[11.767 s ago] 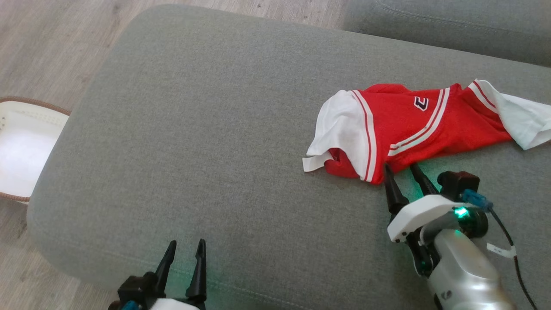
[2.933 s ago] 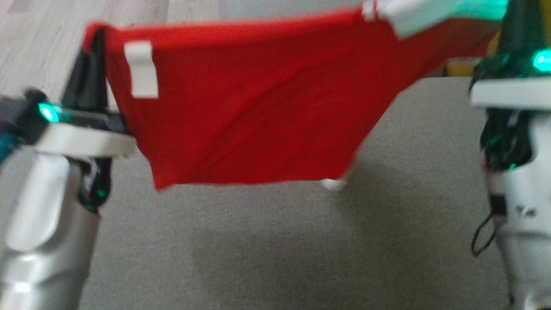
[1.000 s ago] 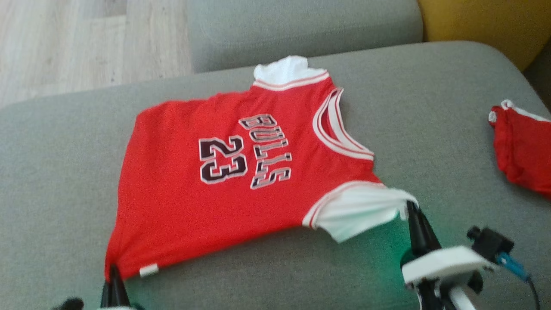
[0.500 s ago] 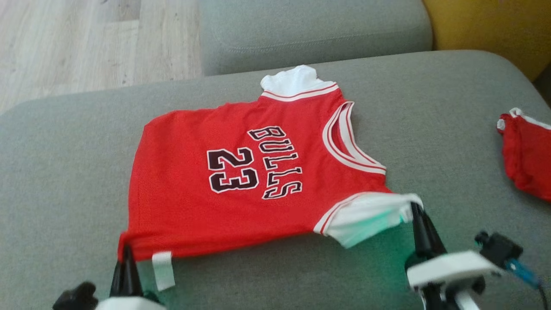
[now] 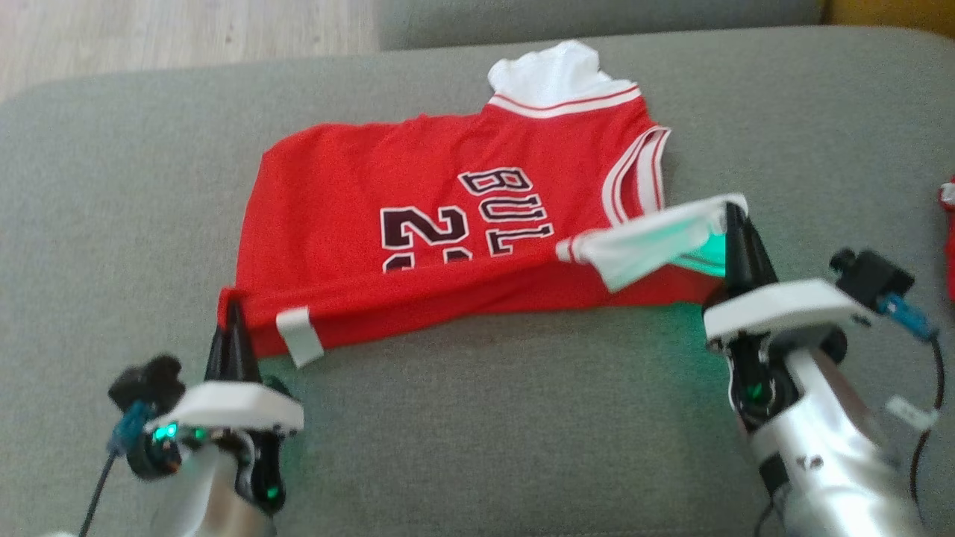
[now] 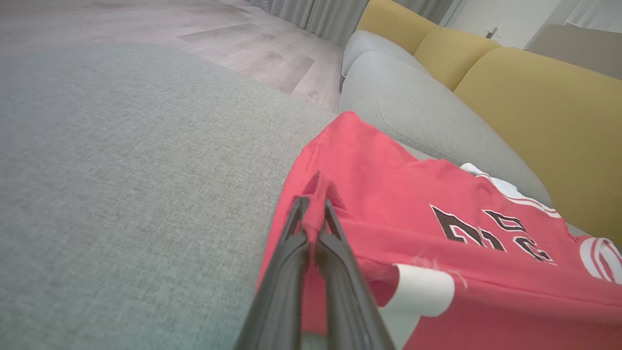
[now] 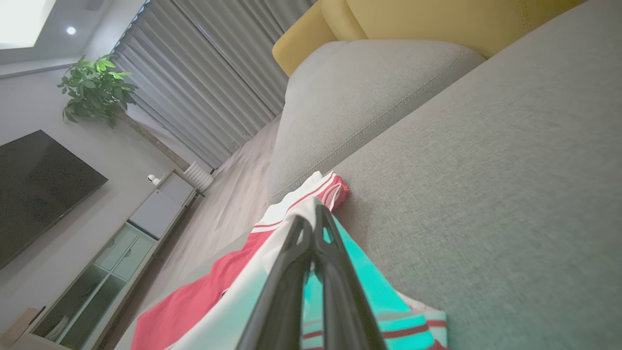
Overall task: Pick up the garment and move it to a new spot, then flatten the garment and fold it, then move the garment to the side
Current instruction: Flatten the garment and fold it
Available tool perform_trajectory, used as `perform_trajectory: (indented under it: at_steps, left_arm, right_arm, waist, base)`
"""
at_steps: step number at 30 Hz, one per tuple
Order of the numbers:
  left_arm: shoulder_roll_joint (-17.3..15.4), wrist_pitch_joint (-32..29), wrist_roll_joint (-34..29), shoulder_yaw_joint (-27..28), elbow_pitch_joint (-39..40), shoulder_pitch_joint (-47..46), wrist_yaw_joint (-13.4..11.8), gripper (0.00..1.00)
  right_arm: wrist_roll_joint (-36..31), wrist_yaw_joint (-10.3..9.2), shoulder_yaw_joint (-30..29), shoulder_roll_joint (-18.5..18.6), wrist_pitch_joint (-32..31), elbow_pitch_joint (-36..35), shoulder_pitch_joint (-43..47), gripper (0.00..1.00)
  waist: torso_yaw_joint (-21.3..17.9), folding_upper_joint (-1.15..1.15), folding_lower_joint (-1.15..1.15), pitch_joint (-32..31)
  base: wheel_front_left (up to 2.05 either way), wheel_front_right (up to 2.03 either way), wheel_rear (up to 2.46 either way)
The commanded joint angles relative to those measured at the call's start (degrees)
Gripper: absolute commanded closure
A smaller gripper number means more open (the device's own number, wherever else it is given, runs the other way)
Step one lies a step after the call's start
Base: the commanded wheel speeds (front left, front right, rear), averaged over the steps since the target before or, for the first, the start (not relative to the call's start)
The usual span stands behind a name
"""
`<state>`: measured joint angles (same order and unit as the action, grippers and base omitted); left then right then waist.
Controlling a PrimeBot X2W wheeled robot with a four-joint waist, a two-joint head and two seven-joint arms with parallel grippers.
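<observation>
The garment point(image 5: 418, 201) is a red jersey with white sleeves and black lettering, spread on the grey sofa cushion point(image 5: 485, 425). Its near edge is lifted and folding over toward the far side, covering part of the print. My left gripper point(image 5: 233, 312) is shut on the garment's near-left hem corner point(image 6: 316, 187), beside a white label point(image 5: 298, 335). My right gripper point(image 5: 735, 216) is shut on the near white sleeve point(image 5: 656, 239). In the right wrist view the fingers point(image 7: 311, 243) pinch white sleeve cloth point(image 7: 272, 262). The far sleeve point(image 5: 556, 74) lies bunched.
Another red piece of clothing point(image 5: 947, 239) lies at the cushion's right edge. A second grey cushion point(image 5: 582, 19) and yellow back cushions point(image 6: 534, 97) sit beyond. Wood floor point(image 5: 171, 33) lies past the far-left edge. A TV and cabinet point(image 7: 97, 253) stand across the room.
Both grippers have lifted the garment's near edge and carried it toward the far side, folding it over the lower print. The head camera has also shifted.
</observation>
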<state>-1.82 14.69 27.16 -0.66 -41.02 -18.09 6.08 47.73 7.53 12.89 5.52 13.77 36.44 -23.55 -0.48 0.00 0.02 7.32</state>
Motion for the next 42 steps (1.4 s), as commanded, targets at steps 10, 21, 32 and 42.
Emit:
perform_trajectory:
  at_steps: [10,21,32,42]
  left_arm:
    - [-1.1,0.3,-3.9,-0.2,-4.2,-10.5,-2.3,0.58]
    - [-1.1,0.3,-16.8,1.8,8.8,-0.3,-5.6,0.0]
    - [-1.1,0.3,-19.5,-0.7,14.4,15.8,-5.7,0.0]
    - [-1.1,0.3,-17.5,-2.9,18.1,21.6,-7.1,0.0]
  right_arm:
    - [-5.9,-0.04,1.1,-1.7,1.2,9.1,-13.0,0.0]
    - [-32.6,-0.04,-5.6,-2.2,1.2,-3.3,-3.7,0.0]
    - [-38.1,-0.04,-7.1,-2.6,1.2,-7.0,12.7,0.0]
    - [-37.6,-0.04,-8.2,-2.6,1.2,-8.1,19.1,0.0]
  waist:
    - [2.2,0.0,-0.02,4.7]
    - [2.2,0.0,-0.02,1.5]
    - [2.4,0.0,-0.02,-6.6]
    - [1.9,0.0,-0.02,-9.1]
  base:
    - [0.0,0.0,0.0]
    - [0.0,0.0,0.0]
    - [0.0,0.0,0.0]
    - [0.0,0.0,0.0]
